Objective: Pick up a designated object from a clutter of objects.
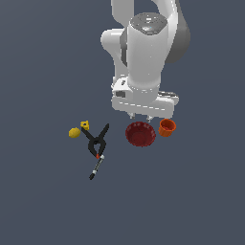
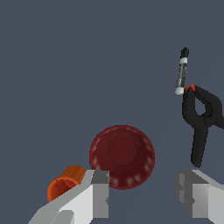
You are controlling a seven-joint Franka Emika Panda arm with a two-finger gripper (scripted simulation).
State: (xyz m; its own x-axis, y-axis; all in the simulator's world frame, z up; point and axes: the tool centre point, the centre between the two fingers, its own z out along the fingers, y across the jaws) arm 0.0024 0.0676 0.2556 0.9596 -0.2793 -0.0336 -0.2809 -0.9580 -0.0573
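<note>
The small orange cup (image 1: 167,127) stands on the floor at the exterior view's right of the dark-red ribbed bowl (image 1: 140,134). In the wrist view the orange cup (image 2: 65,181) lies beside one finger (image 2: 98,192), outside the gap, and the bowl (image 2: 122,155) sits ahead of the gap between the fingers. My gripper (image 1: 141,116) hangs above the bowl's far edge, open and holding nothing; the same gripper (image 2: 142,194) shows wide-apart fingers in the wrist view. The cup is fully visible in the exterior view.
A black spring clamp (image 1: 97,140), a thin black marker (image 1: 96,167), a yellow lemon (image 1: 74,132) and a small yellow piece (image 1: 85,125) lie at the exterior view's left of the bowl. In the wrist view the clamp (image 2: 200,120) and marker (image 2: 182,72) appear.
</note>
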